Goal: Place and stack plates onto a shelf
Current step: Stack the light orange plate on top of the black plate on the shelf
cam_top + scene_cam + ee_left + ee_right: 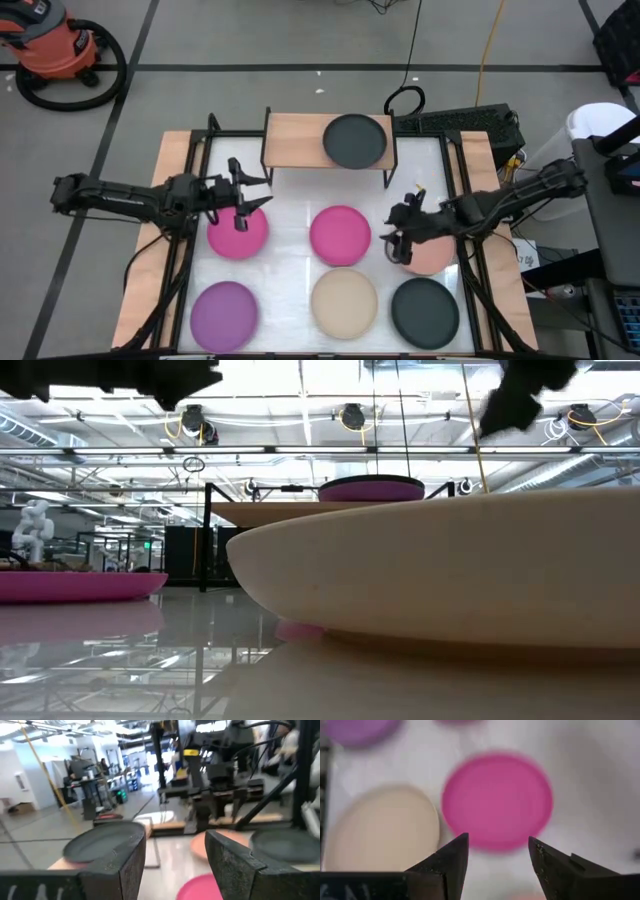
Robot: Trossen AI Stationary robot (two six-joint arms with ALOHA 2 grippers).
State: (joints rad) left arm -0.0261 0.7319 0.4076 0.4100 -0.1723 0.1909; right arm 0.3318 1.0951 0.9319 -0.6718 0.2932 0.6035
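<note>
Left gripper (pixel 247 196) over magenta plate (pixel 237 236), fingers (pixel 122 865) half open, empty. Right gripper (pixel 398 238) at salmon plate (pixel 432 259) edge, fingers (pixel 451 861) apart, holding nothing. Dark grey plate (pixel 355 141) on shelf (pixel 295 140); others on counter (pixel 290 270).

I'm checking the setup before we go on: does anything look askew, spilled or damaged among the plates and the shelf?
Nothing stands out. The round dark grey plate lies flat on the light wood shelf, within its edges. The other plates lie flat on the white table, apart from one another; the salmon pink plate is partly hidden under the right gripper.
</note>
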